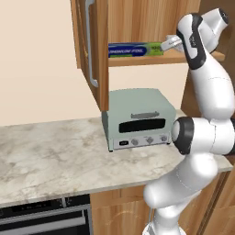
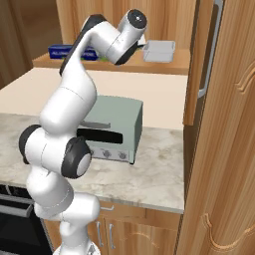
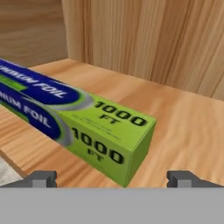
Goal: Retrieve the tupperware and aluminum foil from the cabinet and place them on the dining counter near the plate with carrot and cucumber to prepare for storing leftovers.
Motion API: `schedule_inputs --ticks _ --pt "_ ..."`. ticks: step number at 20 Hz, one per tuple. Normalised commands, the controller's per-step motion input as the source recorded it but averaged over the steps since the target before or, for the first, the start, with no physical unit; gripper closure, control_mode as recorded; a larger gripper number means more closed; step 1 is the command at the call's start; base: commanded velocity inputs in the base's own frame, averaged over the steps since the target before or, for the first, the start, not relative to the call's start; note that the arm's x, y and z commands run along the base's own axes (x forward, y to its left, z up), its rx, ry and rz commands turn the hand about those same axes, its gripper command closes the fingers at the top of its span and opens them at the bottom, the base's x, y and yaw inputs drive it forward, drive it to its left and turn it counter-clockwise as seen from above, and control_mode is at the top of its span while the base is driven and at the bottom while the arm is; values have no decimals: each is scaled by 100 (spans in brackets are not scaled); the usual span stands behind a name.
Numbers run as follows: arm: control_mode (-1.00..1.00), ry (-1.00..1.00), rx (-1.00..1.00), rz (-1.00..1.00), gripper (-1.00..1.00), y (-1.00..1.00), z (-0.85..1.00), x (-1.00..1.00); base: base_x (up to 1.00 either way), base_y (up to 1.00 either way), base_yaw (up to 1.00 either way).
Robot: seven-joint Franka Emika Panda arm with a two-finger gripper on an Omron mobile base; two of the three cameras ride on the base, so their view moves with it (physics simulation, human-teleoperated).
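The aluminum foil (image 1: 133, 49) lies on the plank shelf (image 1: 151, 58) of the open cabinet, its lime-green end toward my gripper (image 1: 165, 45). In the hand view the foil box (image 3: 78, 124) runs from the upper left to the bottom centre. My gripper (image 3: 113, 178) is open, with one fingertip (image 3: 41, 178) on each side of the green end and neither touching it. The tupperware (image 2: 159, 51) sits on the same shelf, to the right of my hand. The cabinet door (image 1: 92, 46) is swung open. The dining counter is out of view.
A mint-green toaster oven (image 1: 137, 120) stands on the marbled counter (image 1: 50, 156) right under the shelf. A black oven front (image 1: 46, 218) sits below the counter. A tall wooden cupboard (image 2: 224, 149) rises at the right. The cabinet's back wall (image 3: 153, 39) is close behind the foil.
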Motion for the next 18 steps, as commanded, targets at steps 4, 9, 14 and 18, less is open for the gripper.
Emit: schedule_inputs --ticks 4,9,14,18 --pt "-100 0 0 21 -100 0 0 29 0 0 0" --pt "-100 0 -1 21 -100 0 0 33 0 0 0" --pt "-100 0 -4 21 -100 0 2 23 0 0 0" --pt "-100 0 -9 23 -100 8 0 9 0 0 0"
